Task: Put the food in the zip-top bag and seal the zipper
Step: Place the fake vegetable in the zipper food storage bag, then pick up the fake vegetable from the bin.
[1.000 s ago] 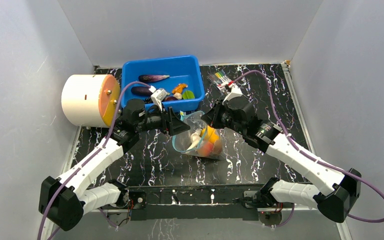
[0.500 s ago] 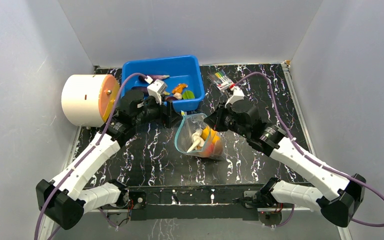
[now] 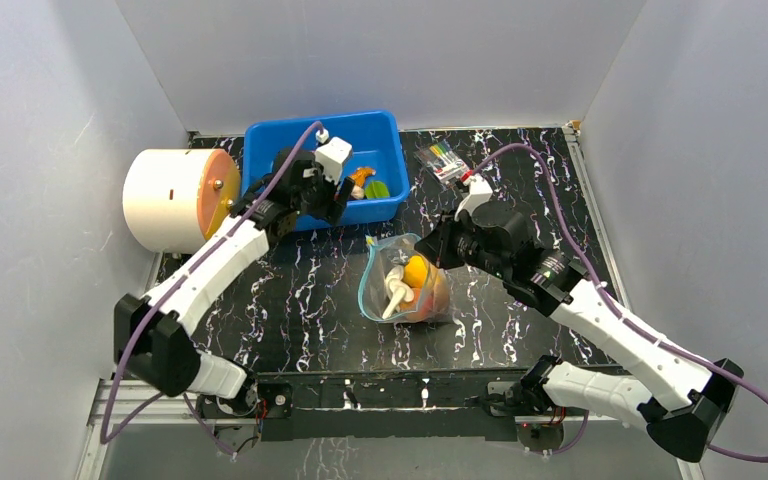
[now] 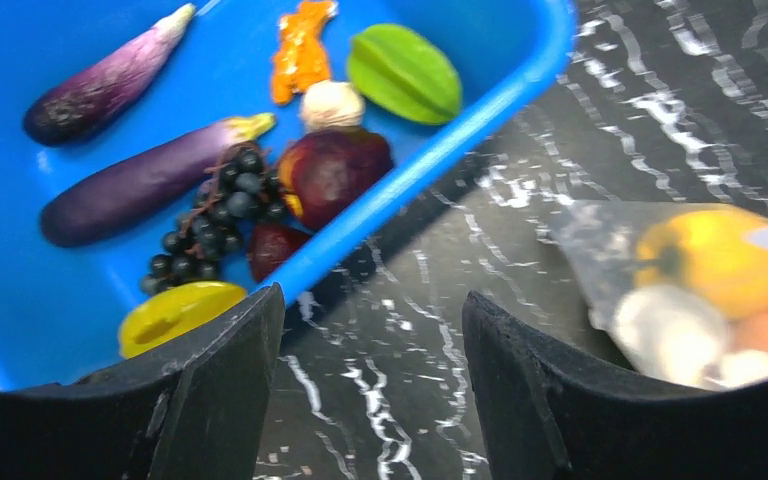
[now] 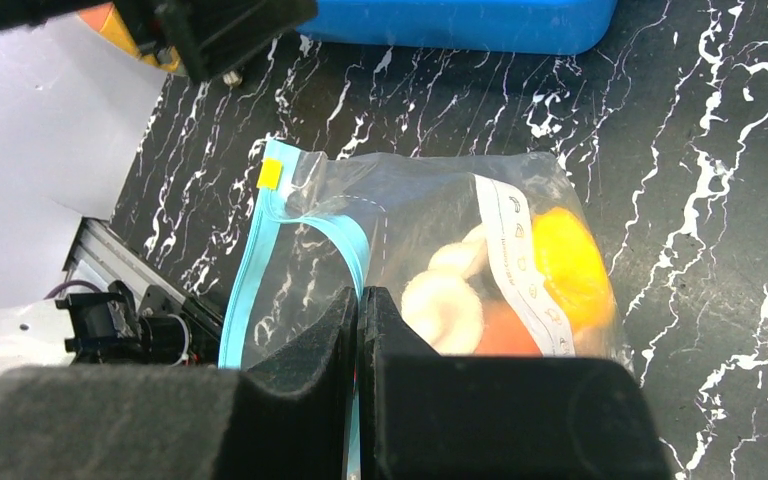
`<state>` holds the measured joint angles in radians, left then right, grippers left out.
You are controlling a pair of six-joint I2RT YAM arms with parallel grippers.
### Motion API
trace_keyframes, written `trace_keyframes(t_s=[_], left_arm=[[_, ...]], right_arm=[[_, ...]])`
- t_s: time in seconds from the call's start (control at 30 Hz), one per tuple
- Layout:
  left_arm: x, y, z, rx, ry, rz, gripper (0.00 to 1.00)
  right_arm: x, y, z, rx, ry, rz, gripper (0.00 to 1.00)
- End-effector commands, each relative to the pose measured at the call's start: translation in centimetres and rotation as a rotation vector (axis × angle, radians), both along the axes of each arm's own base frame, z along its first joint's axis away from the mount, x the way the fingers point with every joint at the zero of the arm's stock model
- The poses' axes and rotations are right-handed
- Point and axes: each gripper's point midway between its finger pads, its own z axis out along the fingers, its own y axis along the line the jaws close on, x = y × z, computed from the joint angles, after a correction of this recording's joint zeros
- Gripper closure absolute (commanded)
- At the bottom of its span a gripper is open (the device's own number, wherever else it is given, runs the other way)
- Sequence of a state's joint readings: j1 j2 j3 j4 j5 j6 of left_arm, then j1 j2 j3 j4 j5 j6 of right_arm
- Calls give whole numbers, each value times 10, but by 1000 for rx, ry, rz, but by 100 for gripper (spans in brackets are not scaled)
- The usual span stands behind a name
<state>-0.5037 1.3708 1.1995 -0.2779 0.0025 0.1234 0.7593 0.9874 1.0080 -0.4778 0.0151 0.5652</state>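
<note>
On the black, white-veined marble-look tabletop (image 3: pixel 290 300): a clear, floppy plastic zip-top bag (image 3: pixel 392 258), held up by the right gripper between the two arms, mouth gaping open. Inside it, glossy toy food: a rounded yellow-orange piece (image 5: pixel 565 262), a pale cream lumpy piece (image 5: pixel 445 295) and something orange-red beneath, blurred through the film. Along the mouth, a thin teal-blue press-seal zipper (image 5: pixel 248 285), bowed into a loop, with a small yellow square tab (image 5: pixel 270 173) at its far end.

Right gripper (image 5: pixel 358 325): black, matte, blocky fingers pressed flat together, pinching the bag's mouth edge at the teal strip.

Left gripper (image 4: pixel 370 385): black moulded fingers (image 4: pixel 222 400) spread well apart, nothing between them, poised above the near rim of a rectangular bright-blue plastic tub (image 4: pixel 480 110), apart from the bag.

In the tub, more loose food: two long smooth purple eggplants (image 4: pixel 135 188), a knobbly bunch of dark grapes (image 4: pixel 210 210), a round dark-red fruit (image 4: pixel 335 168), a ridged green slice (image 4: pixel 405 72), a rough orange chunk (image 4: pixel 300 52), a cream bulb (image 4: pixel 332 103), a shiny yellow curved bit (image 4: pixel 175 312).

Left of the tub, a white cylinder (image 3: pixel 165 200) on its side, orange end face toward the tub. Beyond the bag, near the back wall, a small clear packet of coloured markers (image 3: pixel 442 158).
</note>
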Motion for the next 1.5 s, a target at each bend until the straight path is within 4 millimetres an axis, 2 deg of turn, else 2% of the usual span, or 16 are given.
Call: trace_keyframes(t_s=[0.0,0.17,0.3,0.47,0.57,0.83,0.97,1.13,1.33,1.47], left_arm=[[41,34,14,110,-62,41,38],[84,59,11,125,-60,75,39],[116,81,-2,280,-101,115,39],[142,95,-21,453,-95,4,40],[159,102,-39,550,-49,-54,40],[205,126,-59,694,-60,-68,47],[222,135,-77,711,-46,-100,47],[236,131,-90,716,-72,-137,47],[244,125,-118,722,-59,-191,44],[253,124,-124,739,-89,-200,43]], right_arm=[[-5,-1,45,63,-94,28,100],[-5,-7,56,53,-100,3,100],[-6,-7,57,40,-93,12,100],[-2,-3,63,34,-96,16,100],[4,0,63,41,-100,7,100],[19,21,63,-9,-96,62,100],[24,27,63,-15,-85,65,100],[26,33,59,-27,-58,77,100],[29,32,56,-34,-54,61,100],[30,34,55,-28,-50,61,100]])
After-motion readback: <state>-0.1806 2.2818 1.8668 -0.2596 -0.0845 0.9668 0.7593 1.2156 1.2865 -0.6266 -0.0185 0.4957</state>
